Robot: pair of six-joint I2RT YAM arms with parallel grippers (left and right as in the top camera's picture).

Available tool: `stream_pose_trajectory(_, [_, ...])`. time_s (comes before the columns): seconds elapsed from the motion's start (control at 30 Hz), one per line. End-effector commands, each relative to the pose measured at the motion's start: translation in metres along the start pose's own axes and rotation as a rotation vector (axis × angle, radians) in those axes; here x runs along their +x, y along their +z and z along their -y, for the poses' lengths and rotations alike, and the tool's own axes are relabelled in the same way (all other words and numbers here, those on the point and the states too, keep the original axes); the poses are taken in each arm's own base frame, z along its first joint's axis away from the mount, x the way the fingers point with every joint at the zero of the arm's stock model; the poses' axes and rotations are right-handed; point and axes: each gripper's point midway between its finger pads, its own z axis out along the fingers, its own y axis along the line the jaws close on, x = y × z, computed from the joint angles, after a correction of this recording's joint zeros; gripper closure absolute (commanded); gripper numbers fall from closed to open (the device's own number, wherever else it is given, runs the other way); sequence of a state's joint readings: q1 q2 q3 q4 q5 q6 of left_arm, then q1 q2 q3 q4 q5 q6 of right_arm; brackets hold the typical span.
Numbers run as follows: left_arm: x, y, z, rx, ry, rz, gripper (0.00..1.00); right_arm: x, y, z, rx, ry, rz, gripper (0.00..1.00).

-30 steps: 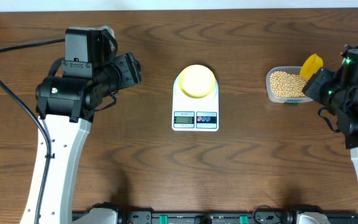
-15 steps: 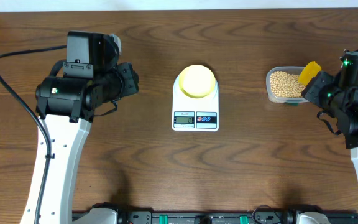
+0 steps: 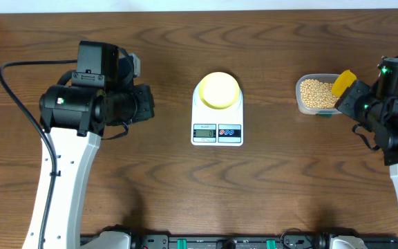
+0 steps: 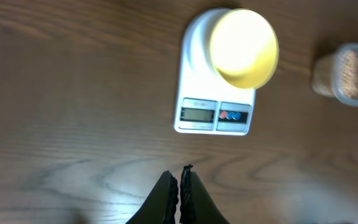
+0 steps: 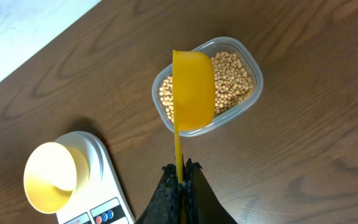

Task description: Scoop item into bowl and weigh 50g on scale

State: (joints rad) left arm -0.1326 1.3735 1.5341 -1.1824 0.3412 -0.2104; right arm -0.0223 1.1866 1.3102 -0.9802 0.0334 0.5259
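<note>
Right gripper (image 5: 180,177) has its fingers clamped tight on the handle of the yellow scoop (image 5: 193,87). The cup end sits straight out past the fingertips, over the clear tub (image 5: 256,84) of beans (image 5: 232,74). Off to those fingers' left, the pale-yellow bowl (image 5: 50,177) sits on the scale (image 5: 98,152). Left gripper (image 4: 179,186) has its fingers pressed together holding nothing, above the table (image 4: 73,93), with the scale ahead and slightly right of them.
</note>
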Motion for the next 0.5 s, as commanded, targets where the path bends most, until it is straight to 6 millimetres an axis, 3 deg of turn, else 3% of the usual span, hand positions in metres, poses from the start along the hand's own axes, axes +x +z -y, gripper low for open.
stream_pose_trajectory(0.0, [0.005, -0.001, 0.02, 0.119, 0.079, -0.032, 0.93, -0.004, -0.003, -0.002, -0.005, -0.008, 0.009, 0.99])
stream_pose_trajectory(0.27, [0.03, 0.02, 0.035, 0.127, 0.135, -0.113, 0.92, -0.001, -0.003, 0.0, 0.002, -0.079, -0.005, 0.99])
stream_pose_trajectory(0.47, [0.052, 0.039, 0.038, 0.049, 0.034, -0.168, 0.93, 0.002, -0.003, 0.001, 0.004, -0.1, -0.015, 0.99])
